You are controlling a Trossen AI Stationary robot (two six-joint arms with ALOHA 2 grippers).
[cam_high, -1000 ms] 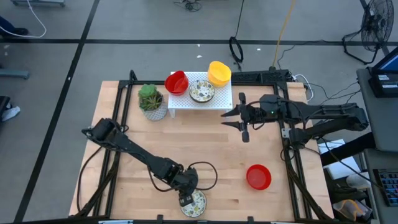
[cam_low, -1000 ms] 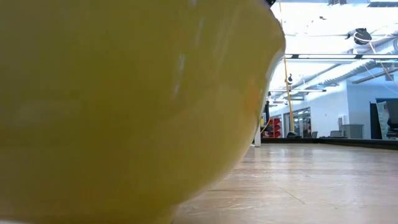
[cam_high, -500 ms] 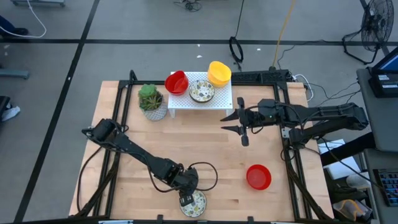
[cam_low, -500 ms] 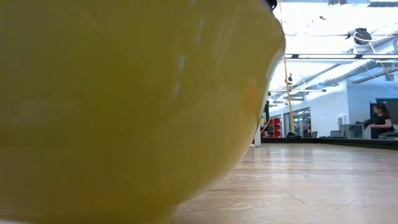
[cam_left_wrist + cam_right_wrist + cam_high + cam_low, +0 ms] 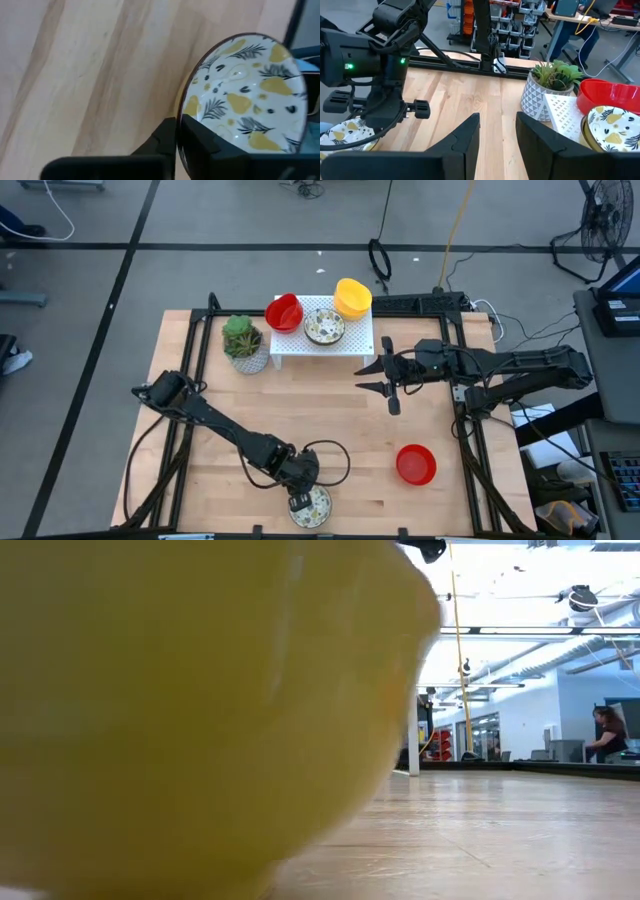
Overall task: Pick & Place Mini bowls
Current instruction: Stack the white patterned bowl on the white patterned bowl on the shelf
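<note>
From above, your left gripper [image 5: 305,498] sits at six o'clock on the table [image 5: 200,480], clamped on the rim of a patterned bowl [image 5: 316,507] at the near edge. The right gripper [image 5: 385,375] hangs open and empty at about two o'clock, just beside the white rack [image 5: 358,340]; a loose red bowl [image 5: 416,464] lies at four o'clock. On the rack sit a red bowl [image 5: 285,312], a patterned one [image 5: 324,328] and a yellow one [image 5: 352,296].

The low view is mostly filled by a yellow bowl [image 5: 180,710] – the table top and the room show at the right.

In the left wrist view the fingers [image 5: 200,145] pinch the bowl's [image 5: 250,95] rim, one inside, one outside. It looks rigid, light and glazed (probably slippery, chippable), so the rim is the right hold. Being round, it has no long axis – its mouth faces up, slightly tilted.

The right wrist view shows its own fingers [image 5: 470,135] apart, holding nothing.
</note>
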